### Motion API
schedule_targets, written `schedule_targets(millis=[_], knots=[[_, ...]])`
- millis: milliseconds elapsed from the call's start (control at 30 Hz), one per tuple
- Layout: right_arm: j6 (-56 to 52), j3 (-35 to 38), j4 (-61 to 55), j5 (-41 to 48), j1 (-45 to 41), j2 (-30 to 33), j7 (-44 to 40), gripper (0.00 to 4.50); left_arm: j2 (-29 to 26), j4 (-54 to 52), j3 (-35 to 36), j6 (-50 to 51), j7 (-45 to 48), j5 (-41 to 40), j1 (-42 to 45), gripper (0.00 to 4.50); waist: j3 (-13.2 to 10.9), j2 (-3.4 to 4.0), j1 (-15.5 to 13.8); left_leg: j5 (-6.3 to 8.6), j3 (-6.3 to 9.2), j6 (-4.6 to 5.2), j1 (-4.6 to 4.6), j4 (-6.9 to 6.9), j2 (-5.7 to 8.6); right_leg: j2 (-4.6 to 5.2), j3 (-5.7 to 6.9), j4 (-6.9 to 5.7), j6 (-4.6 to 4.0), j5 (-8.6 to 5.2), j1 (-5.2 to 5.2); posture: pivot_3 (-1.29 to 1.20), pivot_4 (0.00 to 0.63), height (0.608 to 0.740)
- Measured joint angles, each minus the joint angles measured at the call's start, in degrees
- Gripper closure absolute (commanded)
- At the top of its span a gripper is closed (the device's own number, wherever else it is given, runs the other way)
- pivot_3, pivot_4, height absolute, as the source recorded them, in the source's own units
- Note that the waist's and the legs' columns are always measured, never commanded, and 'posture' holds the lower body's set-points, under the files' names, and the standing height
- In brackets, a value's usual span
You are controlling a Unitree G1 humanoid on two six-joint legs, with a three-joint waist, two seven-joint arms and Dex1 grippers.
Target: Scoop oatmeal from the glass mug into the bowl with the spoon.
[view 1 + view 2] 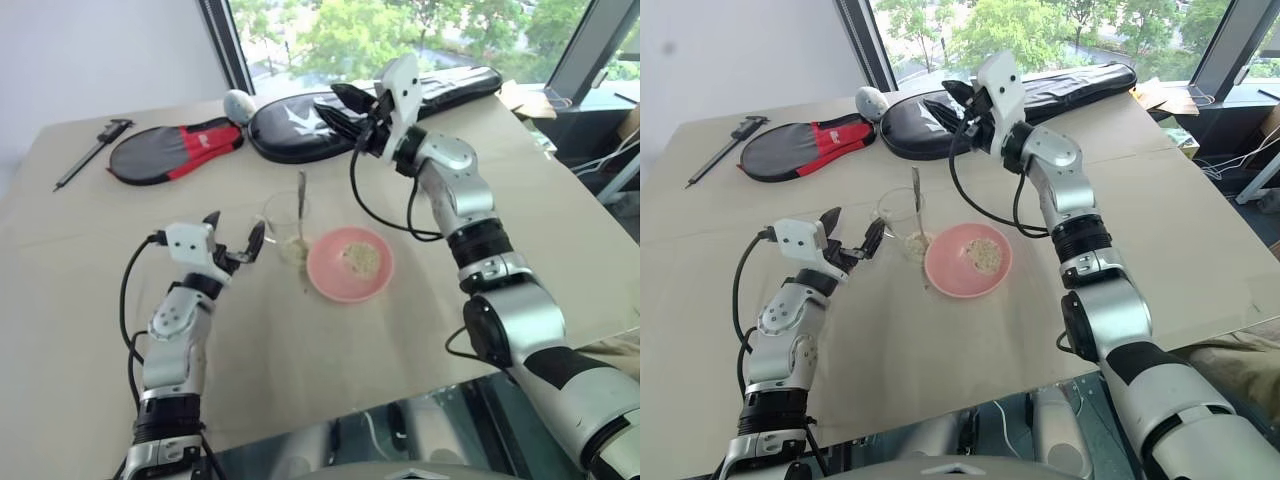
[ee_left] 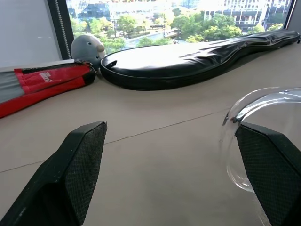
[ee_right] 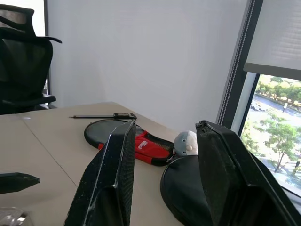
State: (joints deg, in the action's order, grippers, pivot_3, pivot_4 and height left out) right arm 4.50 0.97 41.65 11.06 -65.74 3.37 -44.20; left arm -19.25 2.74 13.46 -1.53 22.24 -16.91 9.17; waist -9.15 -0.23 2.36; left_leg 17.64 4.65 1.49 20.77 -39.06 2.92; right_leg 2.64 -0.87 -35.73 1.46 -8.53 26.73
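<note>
Beige table (image 1: 90,300), plain white wall (image 3: 141,52), black office chair (image 3: 21,61), dark-framed window (image 1: 330,30) onto sunlit trees

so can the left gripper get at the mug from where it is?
Probably yes. The left gripper is open beside the mug, with bare table between them. The spoon stands inside the mug, and the bowl lies on the mug's far side.

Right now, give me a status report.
Left gripper open beside glass mug. Right gripper open, empty, raised. Spoon stands in mug; oatmeal in bowl. Nothing blocking.
</note>
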Motion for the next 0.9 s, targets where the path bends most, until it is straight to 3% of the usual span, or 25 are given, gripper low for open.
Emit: schedule_targets(millis=[167,333,567,700,900], knots=[[0.0,0.0,0.0,0.1,0.0,0.1,0.3,2.43,0.0,-1.4,-0.1,0.6,0.2,-0.1,-0.8,0.05,0.0,0.0,0.0,0.0,0.0,0.0,0.01,0.0,0.0,0.0,0.0,0.0,0.0,0.0,0.0,0.0,0.15,0.74],[-2.7,0.0,-5.1,2.7,3.7,2.3,-2.5,2.43,-0.9,-9.8,-0.6,3.1,2.3,-1.7,-5.6,0.05,0.0,-0.02,0.0,0.0,0.01,0.0,0.06,0.0,-0.01,0.02,0.0,0.11,0.0,0.0,-0.01,0.0,0.15,0.74],[-11.2,0.8,-17.1,6.0,19.2,11.1,-6.2,2.43,-5.4,-21.1,0.9,9.0,4.4,-4.3,-16.4,0.05,-0.1,0.04,-0.3,0.11,-0.03,0.2,0.08,0.03,-0.02,0.02,-0.01,0.18,0.01,-0.01,-0.01,0.0,0.15,0.74],[-17.0,1.6,-29.7,8.5,30.6,17.9,-7.6,2.43,-7.5,-27.4,2.1,11.5,5.6,-4.6,-25.8,0.05,-0.1,0.02,-0.3,0.15,-0.04,0.26,-0.01,0.07,-0.07,-0.02,0.0,0.2,0.02,-0.04,-0.1,0.0,0.15,0.74],[-23.7,4.7,-40.0,11.7,48.1,25.1,-8.0,2.43,-7.4,-31.2,1.7,12.7,6.9,-3.7,-37.5,0.05,-0.2,-0.14,-0.6,0.18,-0.18,0.36,-0.09,0.02,-0.07,-0.11,-0.04,0.34,0.31,-0.23,-0.24,0.0,0.15,0.74]])
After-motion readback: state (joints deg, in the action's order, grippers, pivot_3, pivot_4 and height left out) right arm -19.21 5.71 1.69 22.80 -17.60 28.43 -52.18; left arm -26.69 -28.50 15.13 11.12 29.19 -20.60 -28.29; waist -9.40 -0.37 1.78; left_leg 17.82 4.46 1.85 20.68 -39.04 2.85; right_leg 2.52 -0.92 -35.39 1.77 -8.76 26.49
